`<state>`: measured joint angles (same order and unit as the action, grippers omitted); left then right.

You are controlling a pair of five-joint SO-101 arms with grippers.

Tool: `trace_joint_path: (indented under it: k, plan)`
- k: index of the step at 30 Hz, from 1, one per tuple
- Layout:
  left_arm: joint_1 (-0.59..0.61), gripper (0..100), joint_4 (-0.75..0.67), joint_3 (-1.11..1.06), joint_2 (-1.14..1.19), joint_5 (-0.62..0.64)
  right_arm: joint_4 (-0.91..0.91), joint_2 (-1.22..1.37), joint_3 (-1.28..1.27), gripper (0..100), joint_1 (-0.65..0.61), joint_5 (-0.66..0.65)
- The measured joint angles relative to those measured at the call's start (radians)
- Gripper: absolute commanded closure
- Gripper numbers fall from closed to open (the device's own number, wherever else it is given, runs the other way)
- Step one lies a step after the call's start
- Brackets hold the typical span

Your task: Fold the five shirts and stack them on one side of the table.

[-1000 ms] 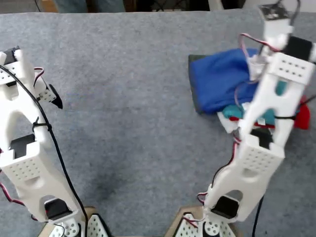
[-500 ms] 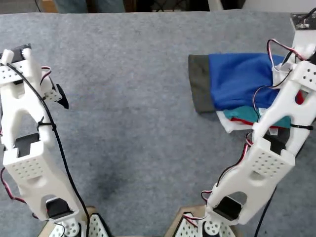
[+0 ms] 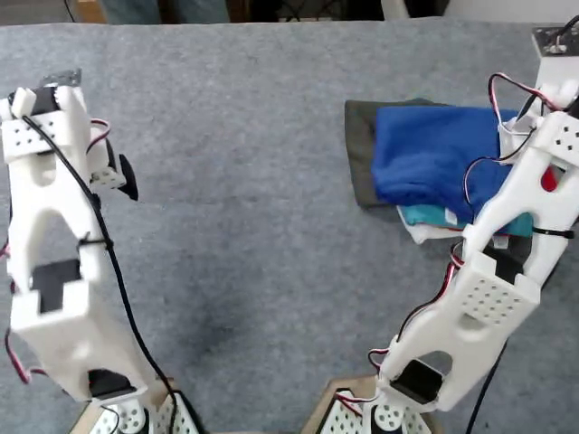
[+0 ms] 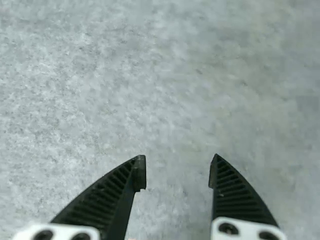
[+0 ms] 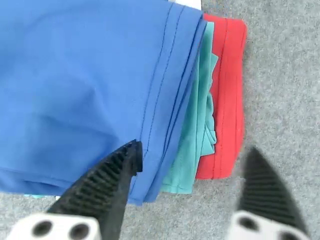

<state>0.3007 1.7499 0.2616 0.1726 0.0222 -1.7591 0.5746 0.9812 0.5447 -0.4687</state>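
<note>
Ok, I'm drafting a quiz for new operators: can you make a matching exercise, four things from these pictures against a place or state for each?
Things:
1. blue shirt
2. dark grey shirt
3. red shirt
4. left hand

Places or states:
A. open above the bare table
B. on top of the other shirts
C. edge peeking out beside the teal shirt
D. strip showing from under the blue one, toward the table's middle

Pairs: 1-B, 2-D, 3-C, 4-A.
</note>
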Motion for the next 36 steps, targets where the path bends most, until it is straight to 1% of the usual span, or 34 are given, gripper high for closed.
trace_joint_path:
  k: [2, 4, 6, 9, 10, 12, 13, 16, 20, 27, 33, 36]
  plan:
    - [-0.025, 78, 0.0, -0.055, -0.084, -0.002, 0.0, -0.014, 0.0, 61.9, 0.0, 0.0]
    - [-0.034, 78, 0.0, -0.106, -0.153, -0.002, 0.0, -0.044, 0.0, 67.1, 0.002, 0.0]
    - [-0.032, 78, 0.0, -0.15, -0.196, -0.002, 0.0, -0.084, -0.002, 77.9, 0.002, 0.0]
    - [-0.032, 78, 0.0, -0.209, -0.242, -0.002, 0.0, -0.167, -0.041, 98.4, 0.002, 0.0]
    - [-0.032, 78, 0.0, -0.232, -0.259, -0.002, -0.002, -0.198, -0.064, 98.4, 0.002, 0.0]
    - [-0.032, 78, 0.0, -0.275, -0.299, -0.002, -0.002, -0.262, -0.114, 93.4, 0.002, 0.0]
    - [-0.032, 78, 0.0, -0.296, -0.327, -0.002, -0.002, -0.298, -0.141, 93.6, 0.002, 0.0]
    - [-0.037, 78, 0.0, -0.364, -0.434, -0.002, -0.002, -0.405, -0.25, 98.6, 0.002, -0.002]
    - [-0.037, 78, -0.023, -0.486, -0.618, -0.006, -0.003, -0.551, -0.442, 98.5, 0.002, -0.002]
    - [-0.037, 78, -0.094, -0.769, -1.016, -0.129, 0.014, -0.842, -0.809, 98.5, -0.023, -0.002]
    - [-0.037, 78, -0.112, -0.967, -1.321, -0.207, 0.118, -1.137, -1.181, 98.5, -0.091, 0.0]
    - [-0.037, 86, -0.112, -1.053, -1.432, -0.259, 0.193, -1.315, -1.402, 98.5, -0.158, 0.0]
